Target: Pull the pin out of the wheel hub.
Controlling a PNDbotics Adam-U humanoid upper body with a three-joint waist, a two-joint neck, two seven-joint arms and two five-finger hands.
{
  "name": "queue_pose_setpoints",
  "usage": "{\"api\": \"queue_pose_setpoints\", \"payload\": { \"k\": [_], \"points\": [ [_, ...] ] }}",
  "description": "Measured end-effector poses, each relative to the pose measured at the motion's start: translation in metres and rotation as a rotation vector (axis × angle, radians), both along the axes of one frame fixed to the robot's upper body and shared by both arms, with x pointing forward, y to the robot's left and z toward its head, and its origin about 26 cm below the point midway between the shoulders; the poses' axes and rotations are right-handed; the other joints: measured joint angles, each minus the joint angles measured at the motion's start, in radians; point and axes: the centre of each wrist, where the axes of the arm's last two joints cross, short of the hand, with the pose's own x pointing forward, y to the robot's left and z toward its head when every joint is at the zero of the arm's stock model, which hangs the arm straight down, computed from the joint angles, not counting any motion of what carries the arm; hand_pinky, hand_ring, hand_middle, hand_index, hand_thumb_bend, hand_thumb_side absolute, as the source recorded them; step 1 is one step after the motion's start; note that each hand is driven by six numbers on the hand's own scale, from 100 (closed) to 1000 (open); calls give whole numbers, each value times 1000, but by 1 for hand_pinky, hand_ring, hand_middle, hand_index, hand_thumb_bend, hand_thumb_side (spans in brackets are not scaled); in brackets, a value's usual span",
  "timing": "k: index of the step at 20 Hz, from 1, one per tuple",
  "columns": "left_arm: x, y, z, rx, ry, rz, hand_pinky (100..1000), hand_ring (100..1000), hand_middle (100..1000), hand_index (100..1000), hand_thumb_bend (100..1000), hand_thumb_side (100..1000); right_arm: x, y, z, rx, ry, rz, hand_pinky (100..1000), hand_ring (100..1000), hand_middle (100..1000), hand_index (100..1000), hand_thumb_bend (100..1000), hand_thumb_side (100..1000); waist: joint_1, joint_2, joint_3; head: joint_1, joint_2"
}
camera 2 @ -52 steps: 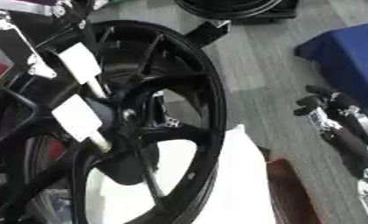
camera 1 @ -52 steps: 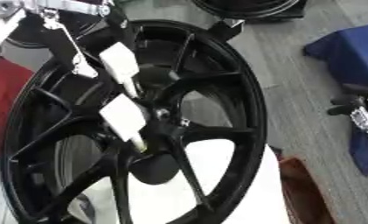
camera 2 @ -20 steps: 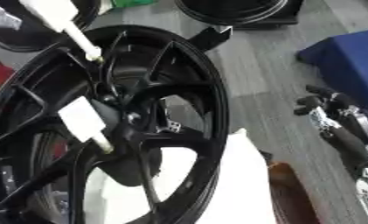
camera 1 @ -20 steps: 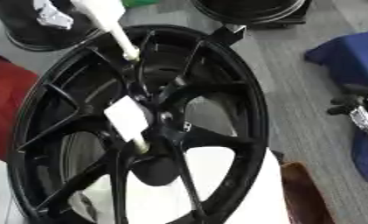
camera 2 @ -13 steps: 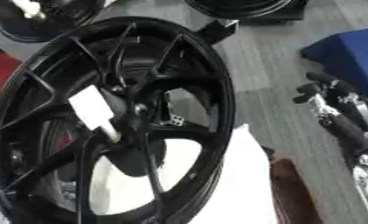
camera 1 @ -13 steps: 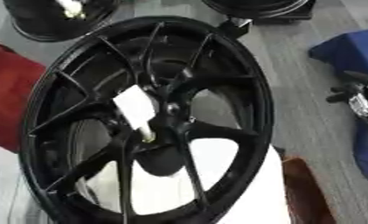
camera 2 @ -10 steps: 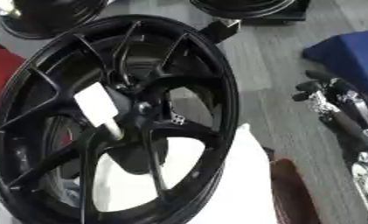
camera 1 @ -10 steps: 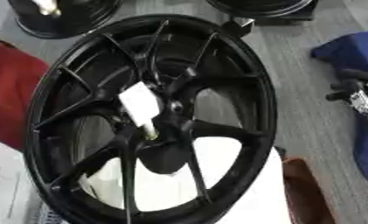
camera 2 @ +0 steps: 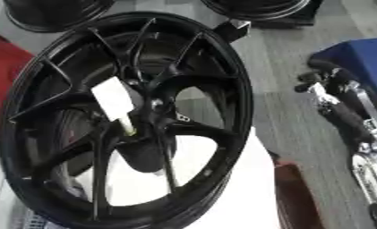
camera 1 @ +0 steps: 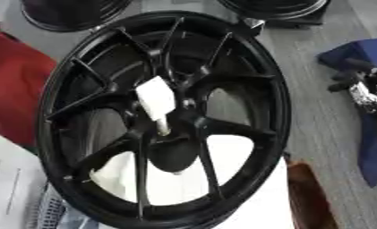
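Note:
A large black spoked wheel (camera 1: 258, 76) stands tilted across the middle of both views. One white pin (camera 1: 156, 102) with a flat, wide head sticks out of the hub (camera 1: 178, 134), its thin shaft entering just left of the hub's centre. Nothing touches the pin. My right hand (camera 2: 326, 84) rests at the right edge beside the wheel, well apart from the pin, fingers relaxed and holding nothing. Its silver and black forearm (camera 2: 367, 156) runs down towards the lower right corner. My left hand shows in no view.
Two more black wheels (camera 1: 66, 13) (camera 1: 277, 6) lie at the far edge. A red cloth (camera 1: 11, 89) is on the left, a blue cloth (camera 2: 363, 56) on the right. A white sheet (camera 2: 238, 197) lies under the wheel, with a brown object (camera 2: 297, 197) beside it.
My left hand carried a second white pin up and to the left, out of view. The other pin stays in the hub. The camera has shifted, so the wheel sits differently in the picture.

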Motion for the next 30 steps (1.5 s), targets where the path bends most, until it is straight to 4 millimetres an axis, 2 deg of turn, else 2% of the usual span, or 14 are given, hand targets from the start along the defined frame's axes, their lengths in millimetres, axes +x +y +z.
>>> {"api": "queue_pose_setpoints", "payload": {
  "k": [1,2,3,4,5,7,12,14,15,17,23,27,28,30],
  "points": [
    [-2,4,-5,-1,7,19,768,595,478,585,424,100,0,0,0,0,-1,0,946,686,670,847,100,445,-4,0,0,0,2],
    [-4,7,-10,-4,12,33,776,600,487,602,362,100,0,0,0,0,-2,0,946,687,670,847,100,443,-9,0,0,0,3],
    [-5,9,-14,-8,14,42,814,652,558,748,463,211,0,0,1,0,-4,1,947,687,671,848,100,455,-14,0,0,0,3],
    [-7,11,-17,-16,13,49,821,680,595,788,500,293,0,0,1,1,-7,1,947,687,671,848,100,456,-18,0,0,1,3],
    [-8,14,-22,-28,10,56,829,741,680,854,577,500,-1,1,1,4,-9,0,946,687,671,848,100,453,-21,0,0,1,3],
    [-10,18,-27,-56,0,66,830,767,744,896,575,636,-1,1,1,11,-13,2,946,687,671,848,100,454,-25,0,4,1,3],
    [-12,24,-33,-96,-6,76,819,757,728,874,560,640,-1,1,2,14,-18,5,946,687,671,848,100,455,-27,0,8,2,3],
    [-13,24,-33,-107,-11,82,796,716,662,818,454,597,-1,1,2,15,-18,5,946,687,671,848,100,454,-27,0,8,1,3],
    [-13,25,-33,-122,-22,91,785,690,628,787,336,500,-1,1,2,16,-19,4,946,687,671,848,100,453,-27,0,9,1,4],
    [-13,24,-33,-173,-49,106,772,670,604,763,307,498,-1,1,2,16,-19,4,945,686,671,847,100,451,-27,0,9,0,4],
    [-17,-2,-47,-372,-116,110,758,649,580,745,300,455,-1,2,3,20,-22,1,944,685,670,849,100,448,-28,1,1,-2,4],
    [-22,-18,-45,-418,-149,111,758,649,580,745,300,455,0,2,4,27,-28,-2,944,685,670,849,100,448,-28,1,1,1,4],
    [-22,-20,-44,-421,-154,113,734,618,550,727,306,472,1,2,4,28,-32,-1,942,680,665,846,100,441,-29,1,-1,1,4],
    [-24,-22,-42,-454,-167,116,730,617,551,729,305,487,2,4,6,36,-46,1,941,680,665,846,100,436,-44,5,-13,5,4]
  ]
}}
